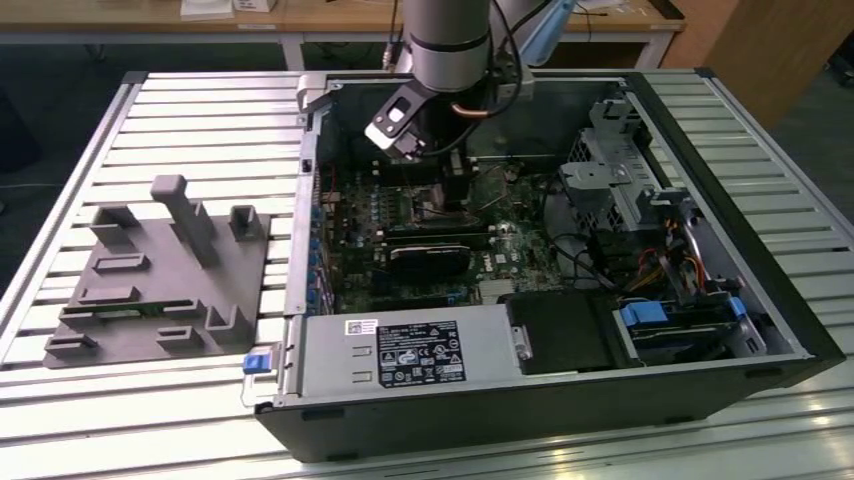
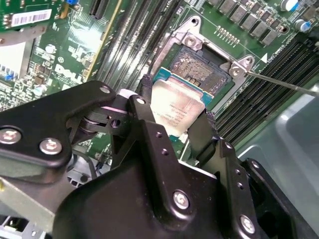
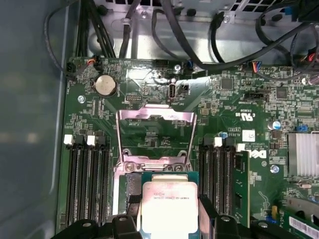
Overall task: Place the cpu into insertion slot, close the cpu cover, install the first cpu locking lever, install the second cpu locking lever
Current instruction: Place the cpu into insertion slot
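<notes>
In both wrist views my gripper (image 2: 177, 113) (image 3: 168, 215) is shut on the cpu (image 2: 174, 99) (image 3: 168, 201), a flat square chip with a dull grey face and a green edge. Its black fingers (image 2: 146, 102) press on two opposite sides. I hold the cpu just over the insertion slot (image 2: 200, 64), whose dark contact field and silver rim show past the chip; whether they touch I cannot tell. The cpu cover (image 3: 154, 112), a thin silver frame, is swung open beyond the slot. A thin locking lever (image 2: 279, 83) sticks out beside the slot. In the exterior view the gripper (image 1: 445, 195) reaches down into the open computer case.
Black memory slots (image 3: 84, 184) (image 3: 219, 174) flank the slot on both sides. A silver heatsink (image 3: 301, 154) and cable bundles (image 3: 199, 30) lie nearby. The case holds a power supply (image 1: 400, 355) and drive cage (image 1: 614, 180). A grey fixture (image 1: 160, 280) sits on the slatted table.
</notes>
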